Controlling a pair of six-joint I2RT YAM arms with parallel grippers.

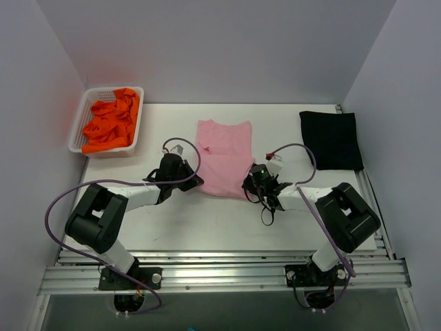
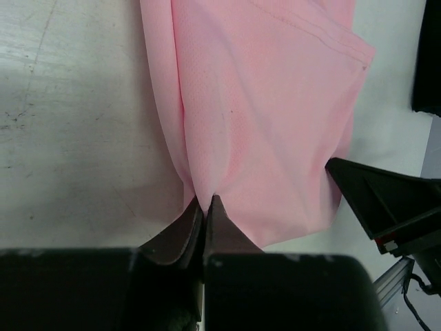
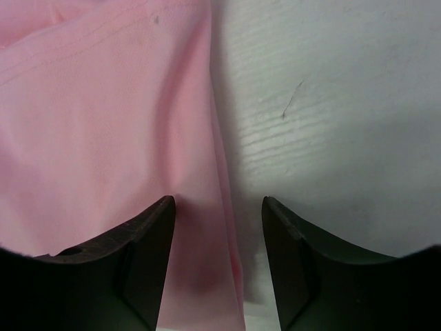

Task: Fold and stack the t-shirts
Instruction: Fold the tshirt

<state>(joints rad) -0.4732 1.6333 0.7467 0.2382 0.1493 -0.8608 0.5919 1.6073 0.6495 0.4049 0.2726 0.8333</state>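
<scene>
Here we see the light pink t-shirt [image 1: 222, 158] lying partly folded in the middle of the white surface [image 1: 207, 224]. Our left hand [image 2: 204, 207] pinches its near left edge, with both fingers pressed together on the cloth. Our right hand [image 3: 217, 203] stands fairly wide at the right edge, one finger over the cloth and the other over bare surface. The black t-shirt [image 1: 331, 140] lies folded far right. The orange t-shirts [image 1: 110, 124] fill the basket [image 1: 103, 152] far left.
</scene>
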